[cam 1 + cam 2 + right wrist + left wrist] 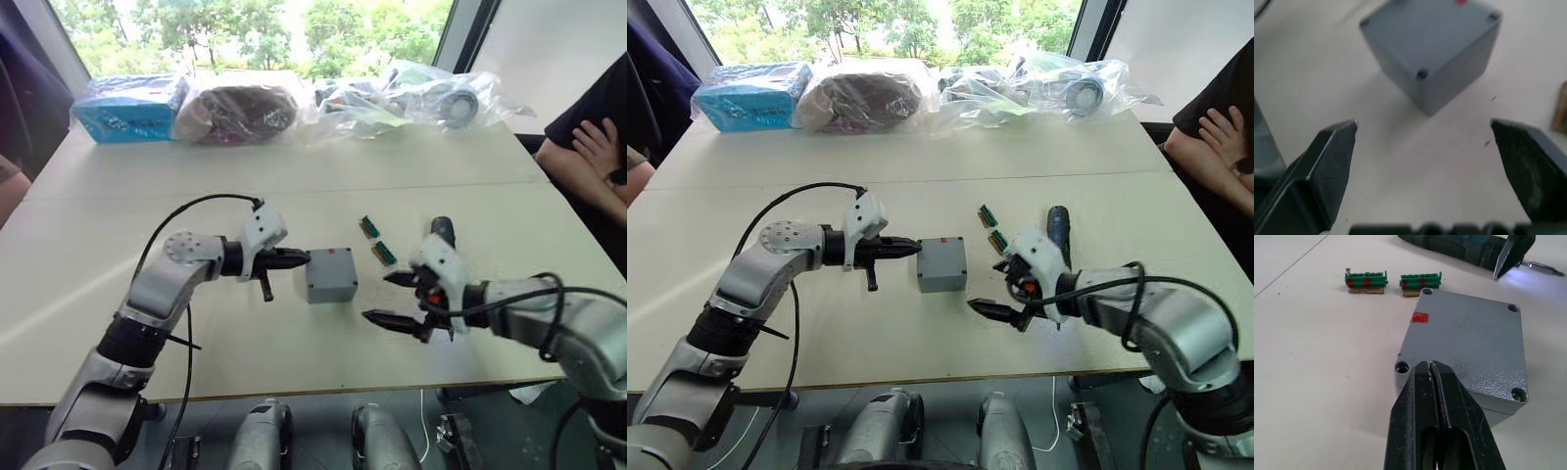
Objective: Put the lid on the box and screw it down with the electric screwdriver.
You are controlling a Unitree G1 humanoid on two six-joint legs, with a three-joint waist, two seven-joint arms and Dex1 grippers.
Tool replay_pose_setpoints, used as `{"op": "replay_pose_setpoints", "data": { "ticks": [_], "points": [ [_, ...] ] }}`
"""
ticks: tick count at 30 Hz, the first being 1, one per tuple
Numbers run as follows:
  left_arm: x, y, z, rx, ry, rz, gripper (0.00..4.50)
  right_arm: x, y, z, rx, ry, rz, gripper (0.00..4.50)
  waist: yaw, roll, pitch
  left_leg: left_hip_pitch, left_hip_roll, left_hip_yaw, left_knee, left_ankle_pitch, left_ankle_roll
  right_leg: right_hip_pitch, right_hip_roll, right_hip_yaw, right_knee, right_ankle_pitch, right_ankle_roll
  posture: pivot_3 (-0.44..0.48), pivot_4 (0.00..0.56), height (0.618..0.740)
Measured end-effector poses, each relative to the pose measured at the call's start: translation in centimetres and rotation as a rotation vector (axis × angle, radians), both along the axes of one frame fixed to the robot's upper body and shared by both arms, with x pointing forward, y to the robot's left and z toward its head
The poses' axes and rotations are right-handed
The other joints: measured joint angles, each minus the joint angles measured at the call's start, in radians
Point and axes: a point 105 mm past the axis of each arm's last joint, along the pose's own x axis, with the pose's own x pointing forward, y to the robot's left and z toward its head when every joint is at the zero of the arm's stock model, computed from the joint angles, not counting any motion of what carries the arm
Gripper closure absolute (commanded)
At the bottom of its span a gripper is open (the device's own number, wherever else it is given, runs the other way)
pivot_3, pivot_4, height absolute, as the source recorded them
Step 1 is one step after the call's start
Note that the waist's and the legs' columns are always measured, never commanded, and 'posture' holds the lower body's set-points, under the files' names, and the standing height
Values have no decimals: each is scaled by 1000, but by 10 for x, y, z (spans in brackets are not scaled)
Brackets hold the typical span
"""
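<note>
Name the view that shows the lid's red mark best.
The left wrist view: the red mark sits sharp near one corner of the lid. The right wrist view catches a sliver at the lid's far edge. In the eye views it cannot be made out.

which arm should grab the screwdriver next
Right, probably. The right gripper is open, and the screwdriver lies just beyond it. The left gripper is shut against the box, lid on, steadying it.
</note>
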Motion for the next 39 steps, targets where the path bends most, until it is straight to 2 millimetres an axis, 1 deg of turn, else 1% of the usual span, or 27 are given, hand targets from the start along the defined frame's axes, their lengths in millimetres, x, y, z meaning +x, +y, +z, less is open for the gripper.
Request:
{"op": "replay_pose_setpoints", "data": {
  "ticks": [2,4,7,10,13,15,18,22,26,29,31,34,37,39],
  "points": [
    [1,0,0,4,-10,-3,4500,3,13,-7,-7,-26,34,8,0,0,0,0,0,0,0,0,0,0,0,0,0,0,0,0,150,740],
    [1,-1,-1,1,-8,-3,4500,5,17,-12,-20,-36,47,8,2,0,0,0,0,0,0,0,0,0,0,0,0,0,0,0,150,740],
    [3,1,1,-3,7,11,4500,11,16,-15,-33,-57,43,8,2,0,0,0,0,0,1,0,0,1,0,0,0,0,0,0,150,740],
    [5,16,5,-18,56,56,4500,17,15,-18,-41,-68,31,8,-2,0,0,0,0,0,0,0,0,0,1,0,1,0,0,0,150,740],
    [5,31,5,25,63,73,4500,21,15,-21,-38,-69,21,8,-2,0,0,0,0,0,0,0,0,-1,1,0,2,0,0,0,150,740],
    [4,34,3,53,63,70,4500,22,14,-22,-40,-74,18,8,1,0,0,0,0,0,0,0,0,0,1,0,2,0,0,0,150,740],
    [-2,27,-11,98,78,29,4500,21,20,-22,-24,-76,28,8,4,0,0,0,0,0,1,0,0,1,1,0,1,0,0,0,150,740],
    [-9,4,-26,98,94,-45,4500,19,21,-24,-25,-63,39,8,2,0,0,0,-1,0,1,0,0,1,0,0,1,0,0,0,150,740],
    [-2,-8,-32,85,95,-61,4500,12,17,-28,-42,-15,23,8,3,0,0,0,-1,-1,1,0,0,1,1,-1,3,0,0,0,150,740],
    [2,-15,-33,67,95,-69,4500,4,15,-28,-39,21,13,8,3,0,0,0,-1,-1,1,0,0,1,1,-1,3,0,0,0,150,740],
    [5,-18,-31,66,83,-70,4500,0,15,-28,-35,42,14,8,2,0,0,0,-1,-1,1,0,0,1,0,-1,3,0,0,0,150,740],
    [11,-18,-31,70,63,-64,4500,-11,21,-26,-8,78,38,8,2,0,0,0,-1,-1,1,0,0,0,0,-1,3,0,0,0,150,740],
    [16,-14,-30,90,37,-54,4500,-20,28,-16,32,82,72,8,1,0,0,0,-1,-1,1,0,0,0,1,-1,3,0,0,0,150,740],
    [18,-9,-31,110,29,-50,4500,-23,27,-6,51,59,79,8,1,0,0,0,0,-1,1,0,0,0,0,-1,3,0,0,0,150,740]
  ]
}}
